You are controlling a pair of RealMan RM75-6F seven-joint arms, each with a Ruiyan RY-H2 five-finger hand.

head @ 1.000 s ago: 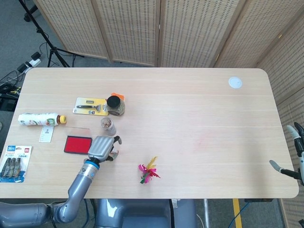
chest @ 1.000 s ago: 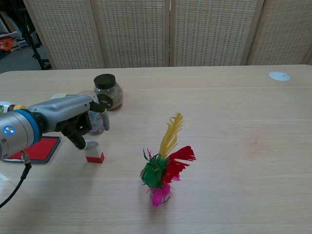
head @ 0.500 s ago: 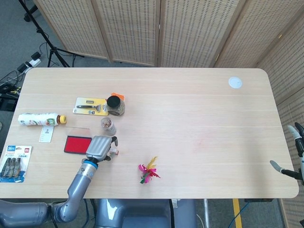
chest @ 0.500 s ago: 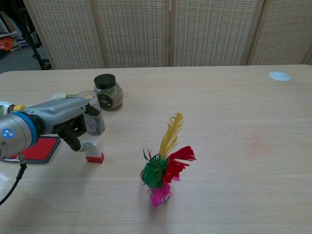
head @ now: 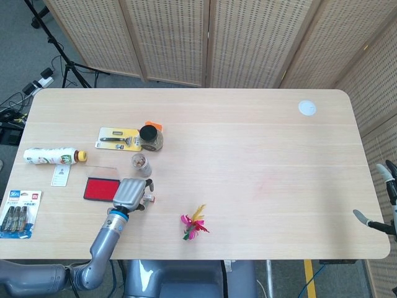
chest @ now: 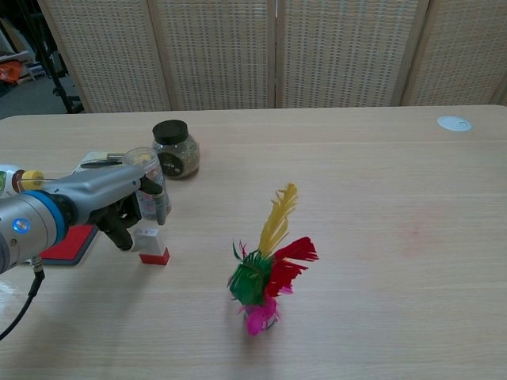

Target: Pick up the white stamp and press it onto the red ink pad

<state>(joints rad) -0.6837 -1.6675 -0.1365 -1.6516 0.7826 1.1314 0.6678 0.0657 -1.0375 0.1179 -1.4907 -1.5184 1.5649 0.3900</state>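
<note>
The white stamp (chest: 150,245) with a red base stands upright on the table, also seen in the head view (head: 149,198). My left hand (chest: 119,207) (head: 130,193) curls over its top, with the thumb at its left and fingers (chest: 161,210) at its upper right; contact is not plain. The red ink pad (head: 100,189) (chest: 70,242) lies flat just left of the hand. My right hand (head: 387,180) hangs off the table's right edge, fingers apart and holding nothing.
A small clear jar (chest: 147,188) and a black-lidded jar (chest: 174,149) stand right behind the left hand. A feather shuttlecock (chest: 265,265) stands to the stamp's right. A razor pack (head: 118,139), a bottle (head: 53,156) and a pen pack (head: 20,205) lie at left.
The left hand has shifted slightly left and its fingers have drawn in over the stamp. The stamp's white top still stands straight. The right hand has not moved.
</note>
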